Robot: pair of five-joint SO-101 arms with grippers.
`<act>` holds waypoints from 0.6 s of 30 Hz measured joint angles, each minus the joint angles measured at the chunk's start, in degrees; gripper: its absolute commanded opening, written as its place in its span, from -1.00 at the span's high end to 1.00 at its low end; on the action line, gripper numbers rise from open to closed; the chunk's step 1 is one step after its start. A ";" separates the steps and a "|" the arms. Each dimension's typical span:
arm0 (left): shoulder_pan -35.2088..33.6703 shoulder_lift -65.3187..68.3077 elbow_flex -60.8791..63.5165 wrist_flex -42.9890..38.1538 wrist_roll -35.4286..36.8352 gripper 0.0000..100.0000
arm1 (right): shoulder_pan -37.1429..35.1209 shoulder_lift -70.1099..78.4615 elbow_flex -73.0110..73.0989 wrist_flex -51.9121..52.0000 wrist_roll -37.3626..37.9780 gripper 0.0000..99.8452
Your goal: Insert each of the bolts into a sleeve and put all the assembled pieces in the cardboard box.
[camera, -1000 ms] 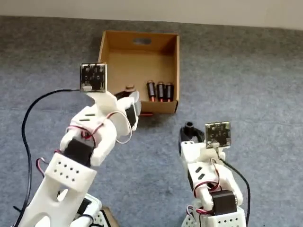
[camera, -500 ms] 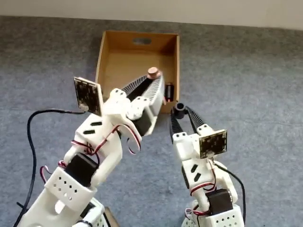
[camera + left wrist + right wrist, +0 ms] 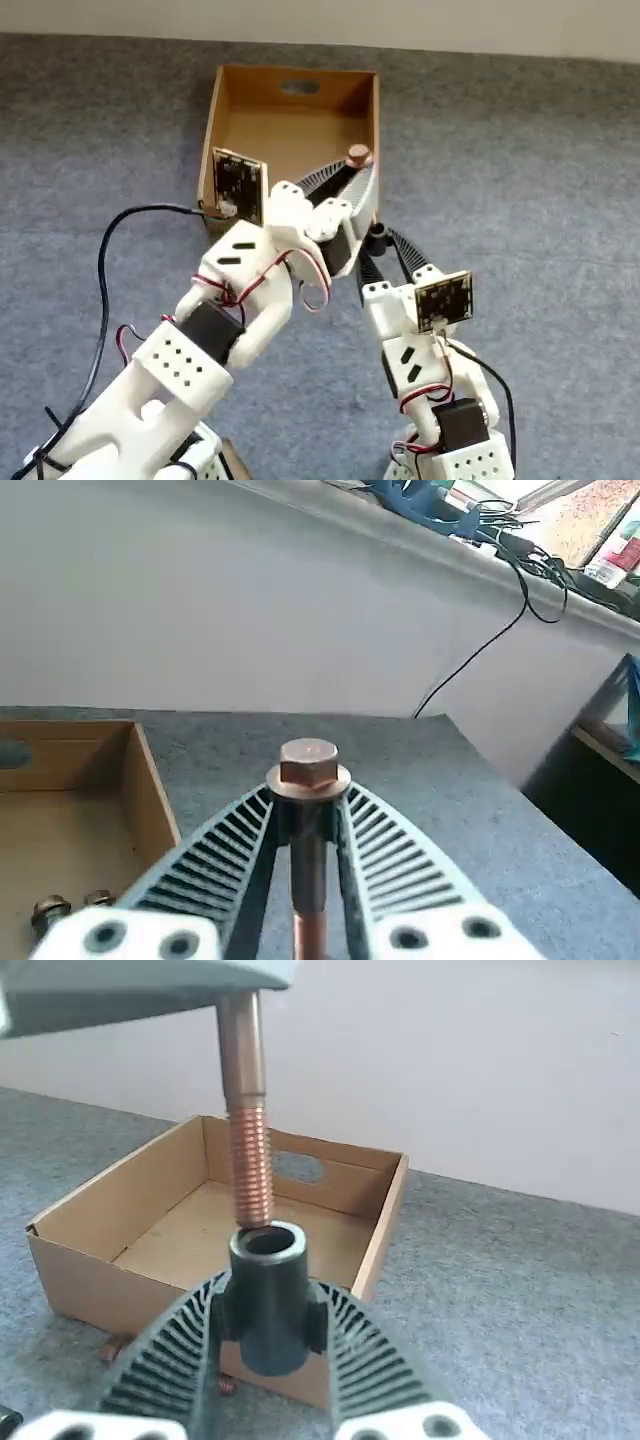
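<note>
My left gripper (image 3: 356,168) is shut on a copper bolt (image 3: 358,155), head up, over the right wall of the cardboard box (image 3: 290,90). In the left wrist view the bolt (image 3: 308,770) stands upright between the ribbed fingers (image 3: 220,850) of the gripper (image 3: 308,810). My right gripper (image 3: 378,240) is shut on a black sleeve (image 3: 378,232), held upright just in front of the box's right front corner. Seen from the right wrist, the bolt's threaded end (image 3: 249,1175) hangs right at the mouth of the sleeve (image 3: 268,1305) held by the gripper (image 3: 268,1320).
Three assembled pieces (image 3: 50,912) lie inside the box (image 3: 150,790). Loose copper bolts (image 3: 112,1348) lie on the grey carpet by the box's front wall (image 3: 90,1280). A black cable (image 3: 105,260) loops off the left arm.
The left arm has swung right and up with the bolt, from the box's front wall to above the sleeve. The right gripper lifted the sleeve toward the box corner, then held.
</note>
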 measured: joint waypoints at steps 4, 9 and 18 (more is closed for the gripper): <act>-0.26 0.35 0.00 -0.18 -0.09 0.99 | 0.00 0.00 0.00 0.00 0.00 0.99; -0.26 0.35 0.00 -0.18 0.00 0.99 | 0.00 0.00 0.00 0.00 0.00 0.99; -0.26 0.70 -0.09 -0.26 0.00 0.99 | 0.00 0.00 0.00 0.00 0.00 0.99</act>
